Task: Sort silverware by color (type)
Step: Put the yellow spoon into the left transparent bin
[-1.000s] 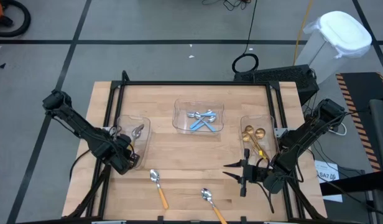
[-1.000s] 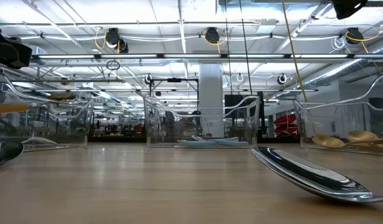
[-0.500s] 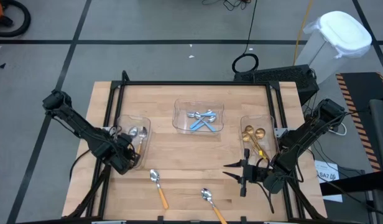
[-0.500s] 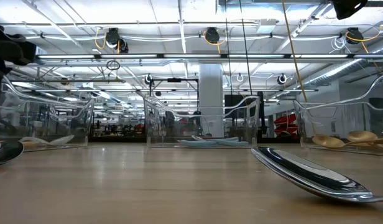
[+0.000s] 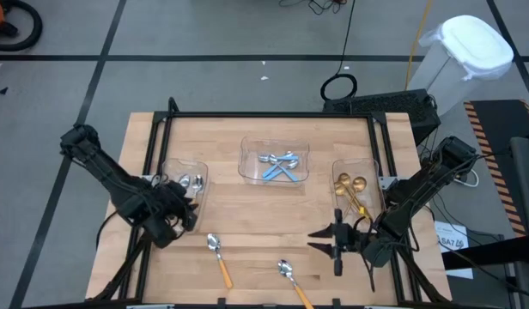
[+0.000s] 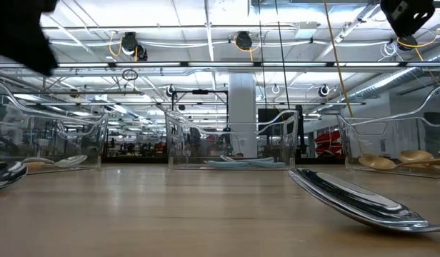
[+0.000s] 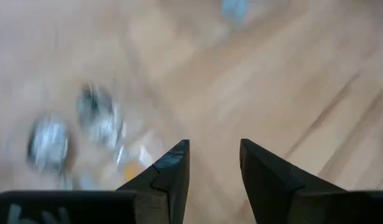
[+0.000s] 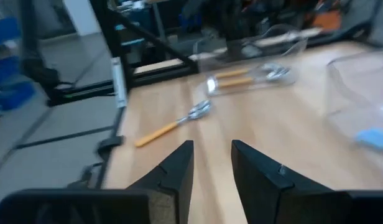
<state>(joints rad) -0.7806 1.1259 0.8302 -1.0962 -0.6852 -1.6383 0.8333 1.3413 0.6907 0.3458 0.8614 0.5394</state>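
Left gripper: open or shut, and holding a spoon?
Open and empty. The left gripper shows bare wood between its parted fingers, beside the left tray.

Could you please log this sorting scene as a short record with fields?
left tray: orange-handled spoons inside
middle tray: blue-handled spoons
right tray: gold spoons
still on table: two loose orange-handled spoons near the front edge
left gripper: beside the left tray, jaws open, holding nothing
right gripper: front right, above the table, jaws parted, empty
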